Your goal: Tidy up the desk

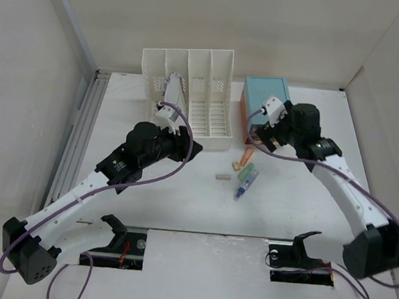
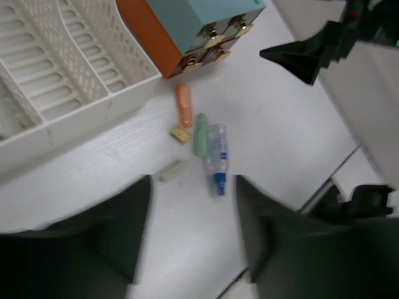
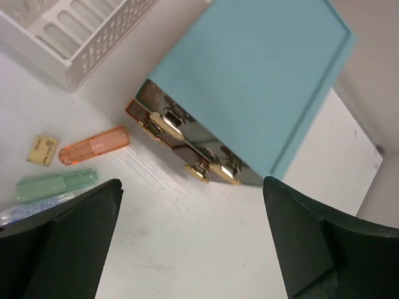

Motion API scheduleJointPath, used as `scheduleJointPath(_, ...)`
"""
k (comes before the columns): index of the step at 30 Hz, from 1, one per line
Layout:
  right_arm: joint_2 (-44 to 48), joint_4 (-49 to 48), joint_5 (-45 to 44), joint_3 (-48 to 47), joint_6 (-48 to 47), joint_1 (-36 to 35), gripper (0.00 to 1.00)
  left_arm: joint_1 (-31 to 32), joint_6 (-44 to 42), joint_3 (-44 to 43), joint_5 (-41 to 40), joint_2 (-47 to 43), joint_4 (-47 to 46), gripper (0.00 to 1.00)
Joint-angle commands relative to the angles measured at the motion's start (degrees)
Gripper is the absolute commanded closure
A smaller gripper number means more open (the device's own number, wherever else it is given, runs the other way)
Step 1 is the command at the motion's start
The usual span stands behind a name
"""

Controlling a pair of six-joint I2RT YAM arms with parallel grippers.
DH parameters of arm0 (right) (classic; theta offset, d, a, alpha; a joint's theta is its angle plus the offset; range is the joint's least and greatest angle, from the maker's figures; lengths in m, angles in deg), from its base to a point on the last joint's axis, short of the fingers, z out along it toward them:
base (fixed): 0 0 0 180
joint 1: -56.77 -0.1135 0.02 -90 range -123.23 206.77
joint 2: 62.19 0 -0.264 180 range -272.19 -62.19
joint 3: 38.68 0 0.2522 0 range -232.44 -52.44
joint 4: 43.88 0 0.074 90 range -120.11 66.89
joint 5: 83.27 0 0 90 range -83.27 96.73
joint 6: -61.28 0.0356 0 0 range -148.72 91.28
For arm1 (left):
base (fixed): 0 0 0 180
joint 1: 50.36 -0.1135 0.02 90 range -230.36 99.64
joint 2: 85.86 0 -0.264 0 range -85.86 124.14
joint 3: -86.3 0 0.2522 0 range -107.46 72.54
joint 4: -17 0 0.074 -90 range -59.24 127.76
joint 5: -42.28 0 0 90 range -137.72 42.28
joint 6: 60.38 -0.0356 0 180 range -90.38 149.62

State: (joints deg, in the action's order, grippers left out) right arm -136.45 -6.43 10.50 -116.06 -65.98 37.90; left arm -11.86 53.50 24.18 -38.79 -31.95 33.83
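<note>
Closest to the lens, the left tool [image 2: 193, 182] frames its view with both dark fingers less than half open and nothing between them. Just ahead of its gap lies a clear blue-tipped pen [image 2: 216, 159]. A green marker [image 2: 201, 134] lies against the pen on the left-finger side, a small yellow eraser [image 2: 180, 132] sits beside that, an orange marker [image 2: 182, 104] lies farther ahead, and a short beige stub [image 2: 171, 170] is off toward the left finger. All of it rests on the white table [image 2: 293, 143], which runs under and beyond both tools. The right tool [image 3: 192, 184] is also released and empty, its opening facing the drawer fronts of the teal drawer box [image 3: 262, 75] directly ahead. My reading is that the right arm is lining up to pull a drawer while the left readies a pick from the cluster. To do this well, the right tool should centre on a single brass handle [image 3: 163, 118] rather than bridging two. It should also pull straight along the drawer's travel so the box does not slide. The left should descend with its fingers across the pen's length, clear of the marker lying against it. The right wrist view shows the handles and shiny drawer faces, which the box top hides from overhead, but it misses the beige stub. The left wrist view catches the stub and the white file rack [image 2: 68, 75] ahead of its left finger. Only the overhead view shows how close the two arms stand.
</note>
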Motion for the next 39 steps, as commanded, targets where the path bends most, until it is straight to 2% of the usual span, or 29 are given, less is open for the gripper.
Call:
scheduleJointPath(1,9.5,-5.6,2.1,5.9,14.4,2.4,0.0,-0.1,2.6,1.3,3.5,-0.6,-4.3,0.68)
scheduleJointPath(2,10.1,-7.7,-0.1,7.0,17.1,2.4,0.0,-0.1,3.8,1.9,4.2,-0.6,-4.9,0.91)
scheduleJointPath(3,10.1,-7.7,-2.0,7.5,22.2,2.4,0.17,-0.1,5.1,2.9,5.2,-0.6,-6.0,1.0)
scheduleJointPath(4,8.6,-6.5,-3.1,6.9,23.3,2.4,0.24,-0.1,6.4,4.1,7.1,-0.6,-9.2,1.0)
scheduleJointPath(5,7.8,-5.3,-3.1,6.9,24.1,3.1,0.24,2.7,8.6,6.2,7.2,0.0,-10.7,1.0)
scheduleJointPath(6,7.1,-5.3,-3.1,6.9,25.4,3.8,0.31,3.9,9.4,7.1,7.2,0.0,-11.9,0.96)
scheduleJointPath(7,6.6,-5.3,-1.5,6.9,26.6,4.4,0.32,5.2,10.3,8.1,6.1,0.7,-14.7,0.85)
scheduleJointPath(8,5.5,-6.2,-1.5,7.8,27.8,4.4,0.32,7.2,10.8,9.8,5.0,1.9,-16.1,0.62)
scheduleJointPath(12,2.5,-10.8,-4.7,8.9,31.2,5.0,0.32,10.1,11.6,10.6,1.5,5.5,-19.1,0.17)
scheduleJointPath(14,0.7,-10.8,-5.4,6.6,33.0,5.8,0.32,10.8,11.0,10.6,0.9,6.8,-19.1,0.14)
scheduleJointPath(20,-6.2,-12.9,-5.2,3.4,36.1,10.0,0.37,11.3,10.5,11.9,-0.3,6.8,-19.1,0.13)
scheduleJointPath(33,-15.9,-16.6,-8.5,-1.3,36.1,11.1,0.39,11.3,10.0,12.4,-0.3,6.3,-19.6,0.13)
scheduleJointPath(36,-16.4,-17.2,-9.9,-2.0,36.1,11.6,0.45,11.3,10.0,12.4,-0.3,6.3,-19.1,0.13)
scheduleJointPath(37,-16.4,-17.7,-9.9,-1.4,36.1,11.6,0.57,11.3,10.0,12.4,-0.3,6.3,-19.1,0.13)
scheduleJointPath(39,-15.6,-17.7,-9.9,-0.9,36.1,11.6,0.7,11.3,10.0,12.4,-0.3,5.8,-19.1,0.13)
